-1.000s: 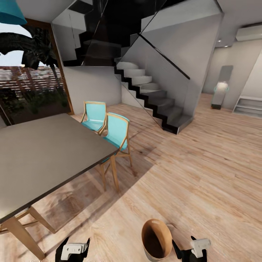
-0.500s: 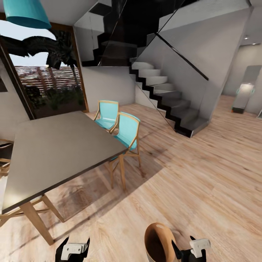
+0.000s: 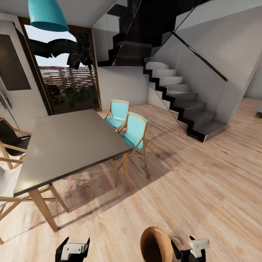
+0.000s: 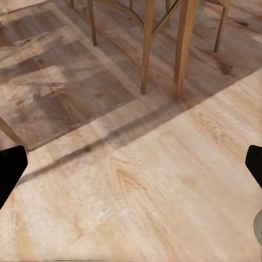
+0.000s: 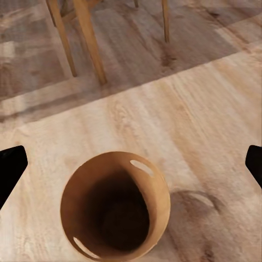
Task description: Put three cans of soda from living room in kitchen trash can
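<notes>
The cans of soda are out of view. I am in a room with a grey table (image 3: 69, 142), turquoise chairs and stairs. A small round bin (image 3: 156, 244), brown inside and open at the top, stands on the wood floor just left of my right gripper (image 3: 194, 248). In the right wrist view the bin (image 5: 114, 204) is empty and sits below my right gripper (image 5: 131, 166), whose fingers are spread wide and hold nothing. I cannot tell whether this bin is the trash can. My left gripper (image 3: 74, 251) hangs low over bare floor, open and empty (image 4: 131, 169).
Two turquoise chairs (image 3: 133, 133) stand at the table's right side, and wooden chairs (image 3: 11, 145) at its left. A grey staircase (image 3: 189, 105) rises at the back right. A turquoise lamp (image 3: 47, 16) hangs above. Wood floor (image 3: 203, 182) stretches ahead to the right.
The whole picture has slid to the right, so the camera has turned left. The grippers and the bin keep their places in the view.
</notes>
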Controlling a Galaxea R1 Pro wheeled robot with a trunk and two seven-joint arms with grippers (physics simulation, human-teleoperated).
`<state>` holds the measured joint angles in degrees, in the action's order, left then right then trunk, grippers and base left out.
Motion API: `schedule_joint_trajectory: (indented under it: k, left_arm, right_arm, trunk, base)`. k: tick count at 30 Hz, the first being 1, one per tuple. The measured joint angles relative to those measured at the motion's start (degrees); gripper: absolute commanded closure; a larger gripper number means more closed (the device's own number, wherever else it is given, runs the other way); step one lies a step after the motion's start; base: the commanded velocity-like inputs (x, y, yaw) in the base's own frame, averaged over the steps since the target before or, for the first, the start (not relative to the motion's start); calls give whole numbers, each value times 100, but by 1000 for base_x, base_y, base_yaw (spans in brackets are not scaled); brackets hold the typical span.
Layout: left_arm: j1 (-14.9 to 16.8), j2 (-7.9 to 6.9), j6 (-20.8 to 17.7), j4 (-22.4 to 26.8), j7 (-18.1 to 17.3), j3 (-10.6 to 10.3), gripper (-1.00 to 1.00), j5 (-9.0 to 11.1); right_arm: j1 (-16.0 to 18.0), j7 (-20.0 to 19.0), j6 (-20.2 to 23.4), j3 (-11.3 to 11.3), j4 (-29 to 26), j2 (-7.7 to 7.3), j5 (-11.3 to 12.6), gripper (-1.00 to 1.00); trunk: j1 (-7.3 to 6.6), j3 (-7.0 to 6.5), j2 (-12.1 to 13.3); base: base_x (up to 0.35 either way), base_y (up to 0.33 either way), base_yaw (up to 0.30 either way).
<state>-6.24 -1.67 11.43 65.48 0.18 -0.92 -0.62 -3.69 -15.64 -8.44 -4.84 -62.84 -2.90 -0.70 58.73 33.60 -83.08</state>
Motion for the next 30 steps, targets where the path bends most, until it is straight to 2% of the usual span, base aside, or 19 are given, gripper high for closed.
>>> schedule_joint_trajectory:
  k: [12,17,30]
  left_arm:
    - [0,0,0,0,0,-4,-100,4]
    - [0,0,0,0,0,-2,-100,6]
    - [0,0,0,0,0,-4,-100,0]
  right_arm:
    - [0,0,0,43,94,0,-1,-100]
    - [0,2,0,105,126,0,0,-100]
    - [0,0,0,114,132,0,-9,-100]
  trunk:
    - [0,0,0]
    - [0,0,0]
    - [0,0,0]
  base:
    - [11,-23,217]
    - [21,-14,51]
    - [3,-256,6]
